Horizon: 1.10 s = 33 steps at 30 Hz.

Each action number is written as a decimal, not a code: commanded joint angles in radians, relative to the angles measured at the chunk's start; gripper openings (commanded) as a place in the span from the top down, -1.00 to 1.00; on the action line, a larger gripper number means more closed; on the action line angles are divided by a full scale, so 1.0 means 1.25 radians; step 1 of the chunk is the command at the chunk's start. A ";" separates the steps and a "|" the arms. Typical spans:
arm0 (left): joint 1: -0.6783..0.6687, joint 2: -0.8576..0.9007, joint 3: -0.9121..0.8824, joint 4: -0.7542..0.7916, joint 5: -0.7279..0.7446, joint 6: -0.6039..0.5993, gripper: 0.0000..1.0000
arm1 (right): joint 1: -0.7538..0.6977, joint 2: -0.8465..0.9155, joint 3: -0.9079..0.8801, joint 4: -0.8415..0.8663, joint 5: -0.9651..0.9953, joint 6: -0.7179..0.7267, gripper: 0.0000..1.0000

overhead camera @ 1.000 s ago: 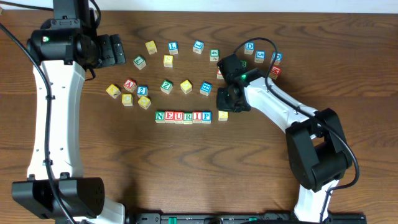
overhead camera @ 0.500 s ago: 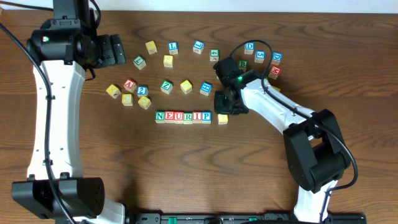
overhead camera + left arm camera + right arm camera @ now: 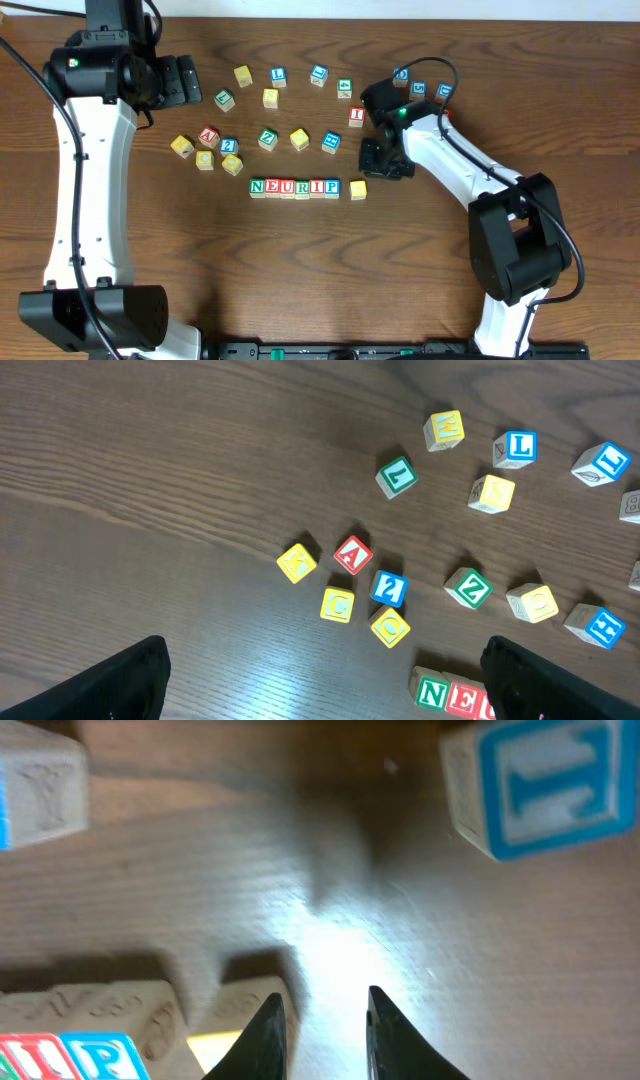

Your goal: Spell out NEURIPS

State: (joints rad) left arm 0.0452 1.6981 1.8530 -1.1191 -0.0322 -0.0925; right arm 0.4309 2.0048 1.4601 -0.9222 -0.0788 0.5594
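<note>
Our right fingers [image 3: 265, 1040] sit nearly together on nothing, near the plain yellow cube [image 3: 358, 188], which lies just beside the P end of the NEURIP row [image 3: 295, 187] mid-worktop [image 3: 300, 270]. We judge the cube light and rigid, best pinched across opposite flat faces. Toward the far left corner, our left fingers [image 3: 100, 685] gape wide.

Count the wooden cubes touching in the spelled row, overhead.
6, touching, left to right: wooden cubes green N, red E, red U, green R, red I, blue P. A plain yellow-faced wooden cube sits apart, just right of P. None hidden.
</note>
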 commanded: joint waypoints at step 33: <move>0.003 -0.003 0.013 -0.002 -0.004 0.005 -0.95 | 0.051 -0.005 -0.053 -0.011 -0.038 0.026 0.51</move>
State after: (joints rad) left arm 0.0452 1.6981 1.8530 -1.1191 -0.0322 -0.0925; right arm 0.4839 2.0048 1.4010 -0.9405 -0.1200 0.5709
